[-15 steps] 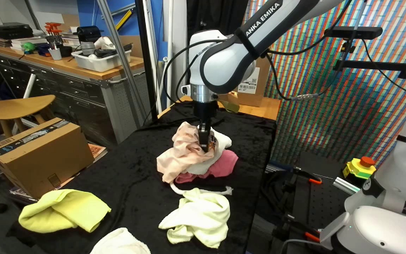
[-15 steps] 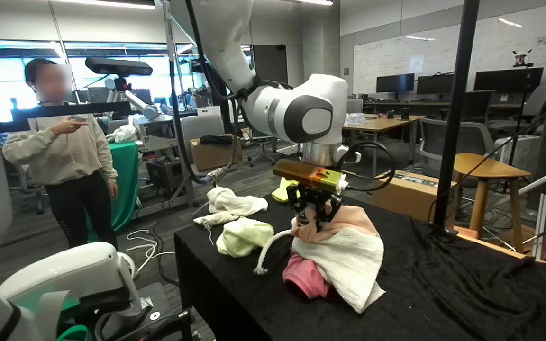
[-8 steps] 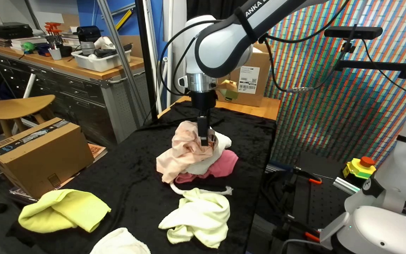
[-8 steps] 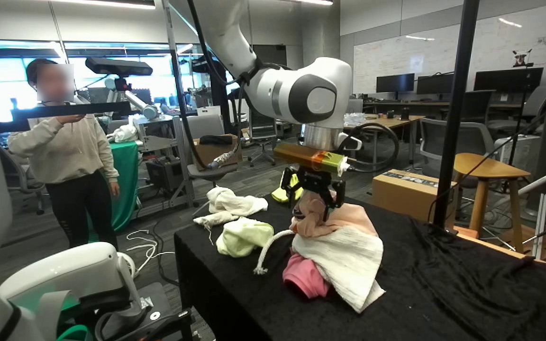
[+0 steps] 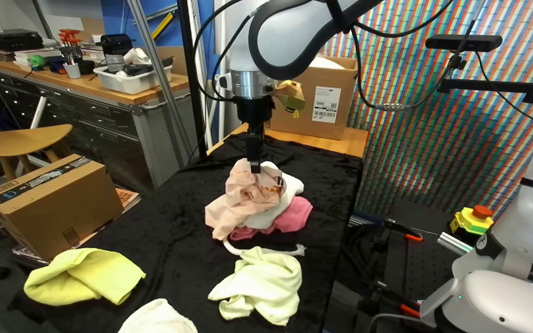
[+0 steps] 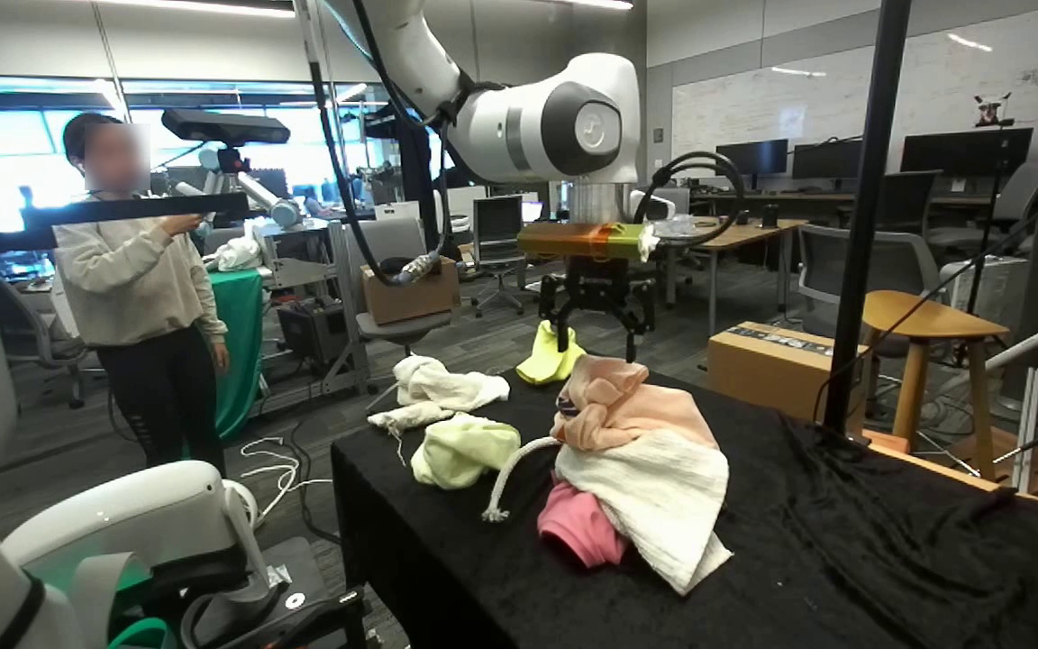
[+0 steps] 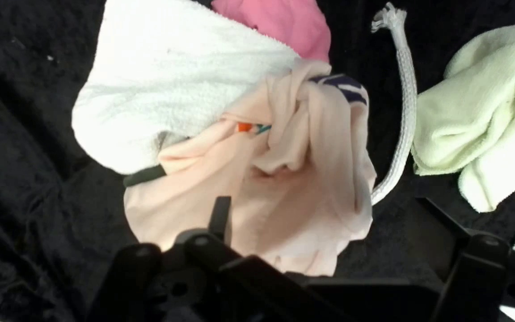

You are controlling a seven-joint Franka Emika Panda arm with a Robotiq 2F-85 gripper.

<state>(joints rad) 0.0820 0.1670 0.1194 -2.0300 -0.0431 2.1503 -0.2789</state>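
The wrist view looks down on the peach cloth (image 7: 186, 197), crumpled across one edge of the white towel (image 7: 168, 76) and covering part of it. Its bunched folds, with a purple print (image 7: 347, 87), stand on the side nearer the pink cloth (image 7: 284, 27); a smoother flap spreads out past the white towel's edge. It is about as broad as it is long there, so a long axis cannot be told. In an exterior view it looks longer, running from a raised lump beside the white towel down to a blunt corner that points away from the towel. The claw (image 6: 597, 351) hangs over the peach cloth, on the side away from the white towel, with its fingers (image 6: 562, 336) spread wide apart; whether a tip brushes the folds cannot be told. In both exterior views the pink cloth pokes out from under the white towel. The rope (image 7: 409, 98) runs past the peach cloth, across from the white towel, and ends in a frayed tip. Farther from the white towel than the rope lies the pale green cloth (image 7: 476, 112); the yellow cloth (image 5: 88, 275) rests well apart.
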